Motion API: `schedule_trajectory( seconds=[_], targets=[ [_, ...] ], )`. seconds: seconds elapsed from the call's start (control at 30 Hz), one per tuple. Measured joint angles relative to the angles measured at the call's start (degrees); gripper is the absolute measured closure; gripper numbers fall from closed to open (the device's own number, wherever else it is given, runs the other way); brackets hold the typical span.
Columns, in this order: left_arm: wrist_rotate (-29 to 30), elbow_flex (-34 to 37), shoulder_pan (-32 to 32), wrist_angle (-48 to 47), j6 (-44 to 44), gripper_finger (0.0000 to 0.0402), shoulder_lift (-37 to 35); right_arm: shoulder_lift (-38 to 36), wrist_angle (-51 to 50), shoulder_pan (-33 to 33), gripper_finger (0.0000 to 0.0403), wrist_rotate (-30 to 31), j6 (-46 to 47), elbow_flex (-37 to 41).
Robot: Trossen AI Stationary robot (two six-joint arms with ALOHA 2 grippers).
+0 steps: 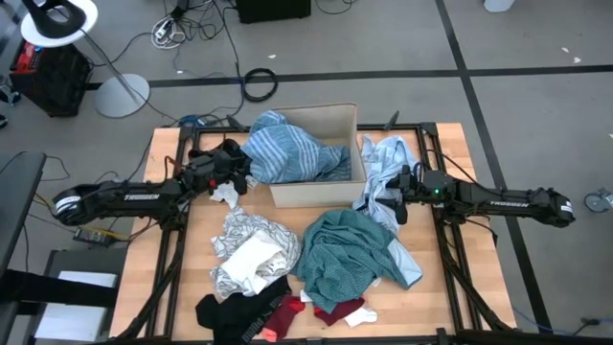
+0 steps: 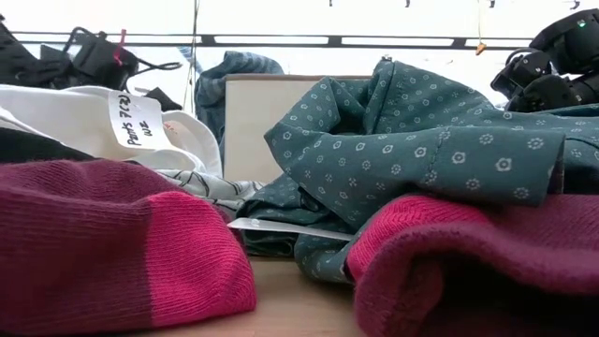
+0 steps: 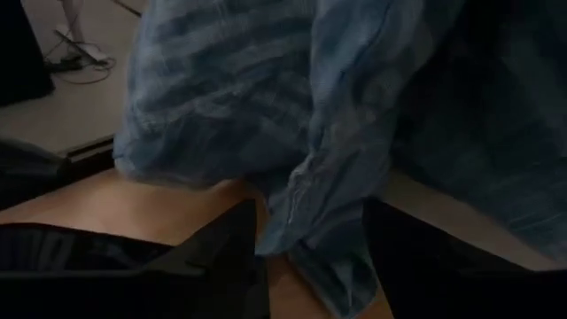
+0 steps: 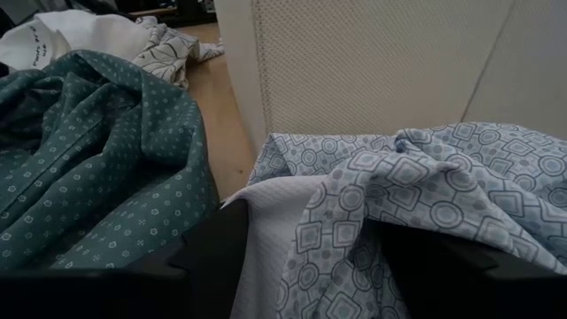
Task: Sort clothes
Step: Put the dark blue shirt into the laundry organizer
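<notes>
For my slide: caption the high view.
Both grippers flank the box, blue striped garment draped inside.

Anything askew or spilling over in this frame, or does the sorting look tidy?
One thing stands out: the blue striped garment is only partly in the cardboard box, spilling over its left wall toward the left tool, whose open fingers straddle a fold. The pale blue garment lies bunched outside the box's right wall, by the right tool.
</notes>
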State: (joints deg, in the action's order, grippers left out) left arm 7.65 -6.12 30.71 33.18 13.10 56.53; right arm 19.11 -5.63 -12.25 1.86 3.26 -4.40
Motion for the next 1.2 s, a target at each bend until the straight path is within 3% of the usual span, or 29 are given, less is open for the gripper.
schedule_trajectory(
  seconds=[0.37,0.47,0.6,0.67,0.97,1.2],
  targets=[
    [-4.64,-9.68,2.64,4.80,-8.56,0.0190,16.07,0.00,0.00,0.00,0.0149,-0.02,0.00,0.01],
    [-8.65,-12.70,2.89,4.60,-4.81,0.0224,18.49,0.00,0.00,0.00,0.0149,0.00,0.00,0.00],
    [-11.10,-15.94,3.01,2.13,-2.78,0.0356,18.26,0.02,0.00,0.01,0.0149,-0.02,-0.02,0.02],
    [-12.04,-17.53,3.03,0.00,-2.41,0.0386,16.79,0.00,0.00,0.00,0.0149,-0.01,-0.01,0.02],
    [-12.29,-32.52,2.52,-18.02,-5.25,0.0400,7.40,0.00,0.00,0.00,0.0149,-0.02,0.00,0.02],
    [-12.73,-49.49,-0.62,-26.43,-7.50,0.0401,9.99,0.00,-0.02,0.00,0.0149,-0.02,0.00,0.00]
  ],
)
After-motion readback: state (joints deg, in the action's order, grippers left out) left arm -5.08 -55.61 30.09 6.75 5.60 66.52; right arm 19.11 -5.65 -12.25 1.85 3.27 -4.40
